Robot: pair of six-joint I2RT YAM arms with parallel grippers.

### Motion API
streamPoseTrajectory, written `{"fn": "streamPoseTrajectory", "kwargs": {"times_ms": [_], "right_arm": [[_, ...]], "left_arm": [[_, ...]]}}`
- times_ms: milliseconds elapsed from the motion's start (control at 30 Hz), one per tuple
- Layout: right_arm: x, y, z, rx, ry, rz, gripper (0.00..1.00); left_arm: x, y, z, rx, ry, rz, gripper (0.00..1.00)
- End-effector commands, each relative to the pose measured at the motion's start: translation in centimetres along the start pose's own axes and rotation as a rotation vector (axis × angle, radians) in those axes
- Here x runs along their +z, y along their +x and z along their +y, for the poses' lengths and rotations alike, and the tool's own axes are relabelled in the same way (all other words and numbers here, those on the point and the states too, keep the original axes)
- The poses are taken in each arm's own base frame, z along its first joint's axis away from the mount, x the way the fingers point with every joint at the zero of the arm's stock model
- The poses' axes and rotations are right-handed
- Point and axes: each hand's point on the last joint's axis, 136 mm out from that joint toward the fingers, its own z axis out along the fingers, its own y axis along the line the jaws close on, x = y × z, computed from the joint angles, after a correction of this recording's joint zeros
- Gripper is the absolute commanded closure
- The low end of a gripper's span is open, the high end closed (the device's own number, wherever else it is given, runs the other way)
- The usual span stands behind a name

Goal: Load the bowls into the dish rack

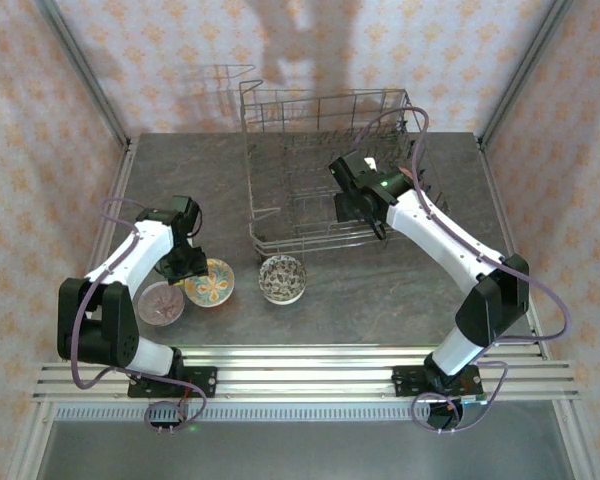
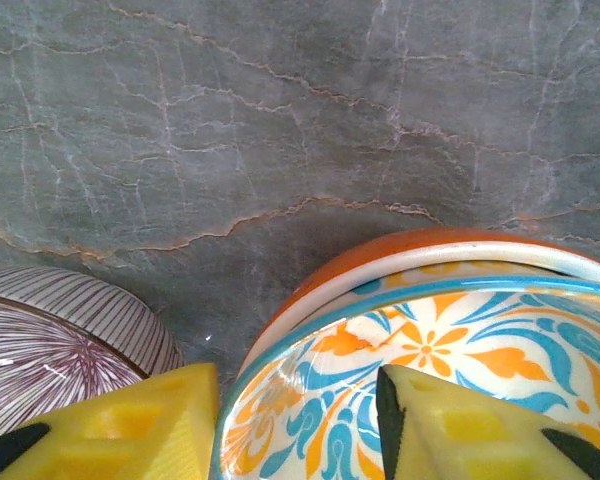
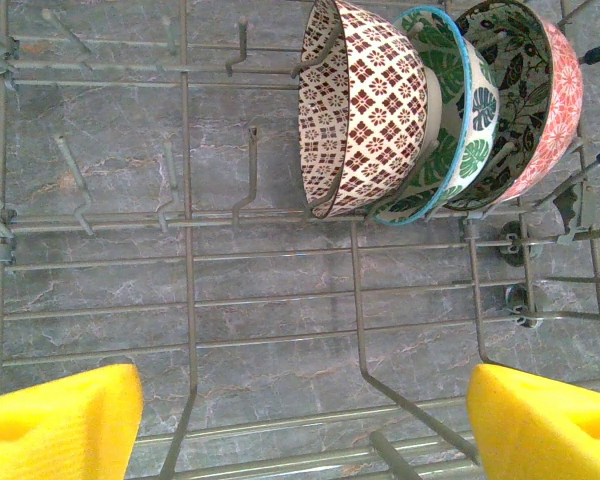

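Note:
A blue-rimmed bowl (image 1: 212, 283) with a blue-and-orange floral inside (image 2: 450, 350) sits at the front left of the table. My left gripper (image 1: 187, 262) is low over its near rim and open, one finger outside the rim and the other inside, with a gap still showing (image 2: 298, 385). A striped bowl (image 1: 161, 303) (image 2: 50, 340) lies just beside it, and a dark-patterned bowl (image 1: 282, 278) sits in front of the dish rack (image 1: 280, 170). My right gripper (image 3: 305, 405) hangs open and empty above the rack. Three bowls stand on edge between tines: maroon-patterned (image 3: 365, 105), teal-leaf (image 3: 450, 110), pink (image 3: 545, 100).
The rack's wire floor and upright tines (image 3: 250, 165) lie under my right gripper, with free slots to the left of the standing bowls. Tall grid sides (image 1: 325, 105) ring the rack. Bare grey marble tabletop (image 1: 380, 290) stretches in front of the rack.

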Motion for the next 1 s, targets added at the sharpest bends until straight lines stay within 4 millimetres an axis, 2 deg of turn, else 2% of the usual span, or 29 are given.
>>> {"fn": "streamPoseTrajectory", "kwargs": {"times_ms": [0, 133, 400, 500, 567, 633, 967], "right_arm": [[0.2, 1.2, 0.0, -0.038, 0.017, 0.041, 0.16], [-0.1, 1.2, -0.2, -0.032, 0.016, 0.035, 0.16], [-0.6, 1.1, 0.1, -0.026, -0.002, 0.022, 0.16], [-0.7, 1.1, 0.2, -0.028, -0.004, 0.022, 0.16], [-0.8, 1.2, 0.2, -0.030, -0.006, 0.021, 0.16], [-1.0, 1.3, 0.3, -0.032, -0.009, 0.021, 0.16], [-1.4, 1.7, -0.3, -0.024, 0.005, 0.011, 0.16]], "left_arm": [[-0.3, 0.1, -0.5, 0.001, 0.039, 0.007, 0.60], [-0.3, 0.9, -0.6, -0.020, 0.061, 0.020, 0.66], [-1.0, 3.0, -1.5, -0.039, 0.109, 0.009, 0.69], [-0.9, 3.2, -1.0, -0.038, 0.084, -0.006, 0.66], [-0.7, 3.0, -0.3, -0.033, 0.045, -0.017, 0.58], [-0.6, 2.8, 0.0, -0.025, 0.023, -0.022, 0.55], [0.6, 2.3, -0.6, 0.010, 0.009, 0.014, 0.56]]}}
